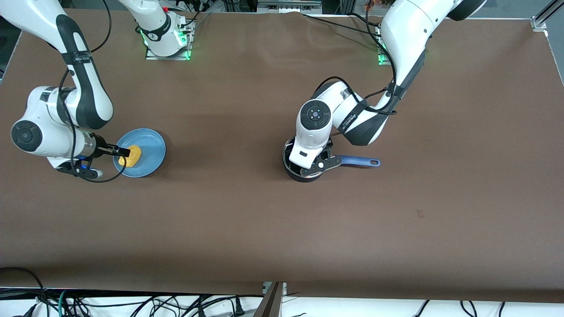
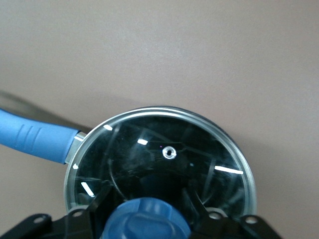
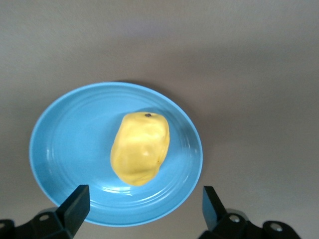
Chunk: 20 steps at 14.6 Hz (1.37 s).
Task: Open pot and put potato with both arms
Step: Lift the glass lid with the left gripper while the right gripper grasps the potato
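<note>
Near the table's middle, the left gripper [image 2: 147,224] is narrowing around the knob [image 2: 146,219] of the pot's [image 1: 304,169] lid [image 2: 162,162]; centre it before lifting straight. Toward the right arm's end, the right gripper [image 3: 144,206] is hovering wide over the potato [image 3: 140,147] on its plate [image 3: 65,149].

A yellow-orange potato [image 3: 140,148] lies on a ringed light-blue plate [image 3: 60,149]. The black pot [image 1: 304,176] has a blue handle [image 1: 359,161], clear steel-rimmed lid [image 2: 164,154] and seemingly ridged blue knob [image 2: 147,221].

Left gripper [image 1: 318,166] over pot [image 1: 294,172], potato [image 1: 132,155] on plate [image 1: 152,145]
</note>
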Motion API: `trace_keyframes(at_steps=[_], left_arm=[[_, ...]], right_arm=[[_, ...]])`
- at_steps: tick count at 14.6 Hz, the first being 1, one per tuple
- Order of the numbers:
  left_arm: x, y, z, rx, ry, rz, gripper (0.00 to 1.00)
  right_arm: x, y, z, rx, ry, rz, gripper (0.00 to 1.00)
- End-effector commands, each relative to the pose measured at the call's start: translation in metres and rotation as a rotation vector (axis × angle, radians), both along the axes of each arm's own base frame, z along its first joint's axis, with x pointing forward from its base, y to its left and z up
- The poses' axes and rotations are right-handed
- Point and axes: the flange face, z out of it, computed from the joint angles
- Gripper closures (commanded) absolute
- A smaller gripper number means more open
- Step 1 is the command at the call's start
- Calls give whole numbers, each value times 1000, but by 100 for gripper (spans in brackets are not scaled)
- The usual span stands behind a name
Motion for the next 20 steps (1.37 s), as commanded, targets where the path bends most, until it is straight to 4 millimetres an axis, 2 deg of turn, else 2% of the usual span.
trace_keyframes(at_steps=[1, 4, 5, 9, 11, 12, 15, 16, 17, 18, 19, 20], left_arm=[[-1, 2, 2, 41, 1, -30, 48], [3, 15, 12, 78, 36, -55, 50], [5, 22, 26, 88, 39, -66, 50], [35, 95, 94, 99, 41, -53, 49], [49, 141, 124, 92, 43, -56, 48], [57, 171, 133, 96, 57, -67, 47], [81, 265, 144, 82, 78, -135, 44], [85, 290, 143, 78, 84, -149, 44], [85, 312, 145, 74, 83, -173, 44], [82, 332, 139, 71, 74, -197, 43], [74, 348, 130, 71, 45, -208, 43], [63, 361, 116, 73, 22, -216, 43]], right_arm=[[-6, -3, -18, 1, -26, -22, 0], [-7, -6, -36, 1, -42, -40, 0], [-5, -7, -38, 0, -57, -44, 0], [-1, -7, -58, -1, -85, -44, 0], [-2, -7, -62, 1, -81, -48, 0], [-2, -7, -66, 2, -81, -49, 1], [-3, -7, -68, 1, -73, -55, 49], [-3, -6, -67, -2, -72, -63, 65], [-1, -4, -64, -2, -78, -57, 77], [1, -2, -61, 0, -82, -42, 85], [6, 0, -52, 1, -97, -33, 88], [12, 12, -38, 9, -105, -13, 88]])
